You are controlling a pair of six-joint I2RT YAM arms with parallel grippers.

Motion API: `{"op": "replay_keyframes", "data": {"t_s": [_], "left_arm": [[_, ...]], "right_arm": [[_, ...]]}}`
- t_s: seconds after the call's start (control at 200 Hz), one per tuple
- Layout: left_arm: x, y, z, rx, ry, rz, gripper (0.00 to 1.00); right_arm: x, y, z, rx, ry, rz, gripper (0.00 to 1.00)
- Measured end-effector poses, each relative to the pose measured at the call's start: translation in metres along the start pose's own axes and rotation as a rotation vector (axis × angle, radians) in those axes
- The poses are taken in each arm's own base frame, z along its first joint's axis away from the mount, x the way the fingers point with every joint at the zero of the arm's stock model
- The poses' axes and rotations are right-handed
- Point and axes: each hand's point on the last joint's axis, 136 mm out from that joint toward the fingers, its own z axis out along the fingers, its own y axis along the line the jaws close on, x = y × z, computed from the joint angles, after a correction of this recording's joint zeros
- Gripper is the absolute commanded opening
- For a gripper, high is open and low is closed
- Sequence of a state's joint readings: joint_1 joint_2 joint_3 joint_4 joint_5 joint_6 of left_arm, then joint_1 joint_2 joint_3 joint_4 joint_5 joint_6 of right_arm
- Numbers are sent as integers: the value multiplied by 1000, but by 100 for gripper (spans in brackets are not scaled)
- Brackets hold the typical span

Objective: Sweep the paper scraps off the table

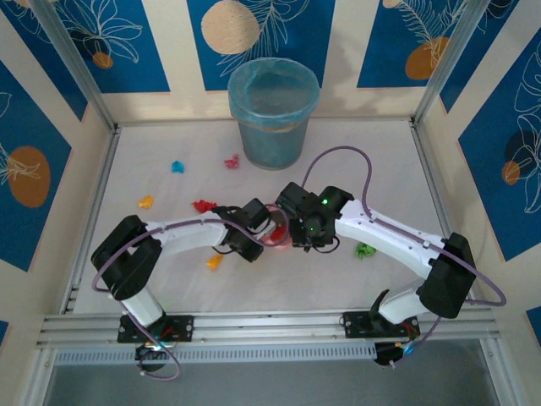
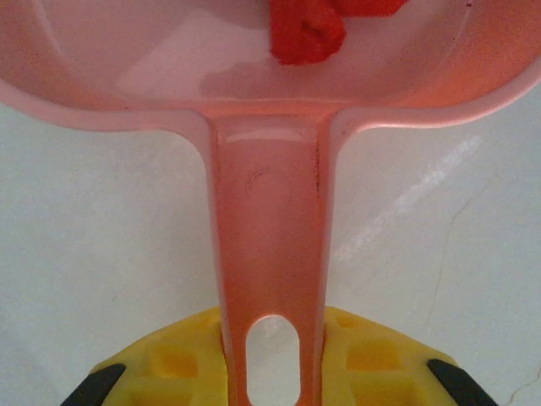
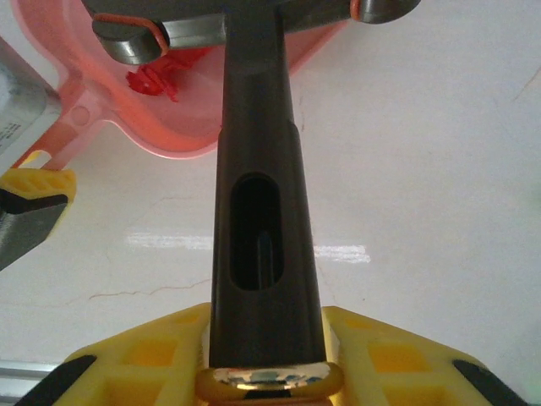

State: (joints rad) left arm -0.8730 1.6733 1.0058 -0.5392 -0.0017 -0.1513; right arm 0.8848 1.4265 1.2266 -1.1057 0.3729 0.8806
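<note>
DESK: Whereabouts of the paper scraps (image 1: 203, 205)?

FIELD: Strewn over the white counter (image 1: 372, 169), well apart from one another. Read on the top view with the pink dustpan (image 1: 275, 233) as dial centre: red wad (image 1: 203, 205) at 10 o'clock, orange wad (image 1: 215, 261) at 8, second orange wad (image 1: 145, 202) farther out toward 9, blue wad (image 1: 177, 167) and pinkish-red wad (image 1: 232, 161) up near 11, green wad (image 1: 365, 250) off at 3. One red scrap (image 2: 306, 30) lying inside the pan.

DESK: And the pincers?

FIELD: Both closed on tools, mid-counter. Left pincer (image 2: 270, 372) clamped on the dustpan's long handle, close to the hang-hole end. Right pincer (image 3: 266, 376) clamped on the dark handle of a brush (image 3: 258, 169), head poised over the pan's edge.

DESK: Handling notes?

FIELD: By the look of them, next to weightless, soft and springy. Apt to roll, skid or flick away under a hard stroke. No sense pinching them one by one; better herded with short, low strokes into the pan's open mouth. Pan and brush apparently stiff, smooth plastic, so best gripped squarely along the handle, as here. Pan worth carrying level, given how easily such light wads spill. Lined bin (image 1: 272, 114) waiting at 12 o'clock.
</note>
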Motion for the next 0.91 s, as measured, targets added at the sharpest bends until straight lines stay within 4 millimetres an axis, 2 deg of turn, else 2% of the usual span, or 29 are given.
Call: {"op": "replay_keyframes", "data": {"t_s": [0.11,0.295,0.415,0.545,0.665,0.905], "left_arm": [[-1,0,1,-12,-13,7,0],[-1,0,1,-33,-41,13,0],[-1,0,1,-46,-47,21,0],[-1,-1,-1,-63,-58,29,0],[0,-4,-5,-71,-73,41,0],[-8,-8,-33,-71,-148,47,0]], "right_arm": [[-2,-3,-8,-6,-35,26,0],[-13,-14,-42,-66,-165,92,0],[-20,-24,-55,-79,-227,146,0],[-24,-39,-56,-57,-254,224,0],[-20,-60,-50,-25,-244,307,0],[-7,-95,-41,0,-226,459,0]]}}
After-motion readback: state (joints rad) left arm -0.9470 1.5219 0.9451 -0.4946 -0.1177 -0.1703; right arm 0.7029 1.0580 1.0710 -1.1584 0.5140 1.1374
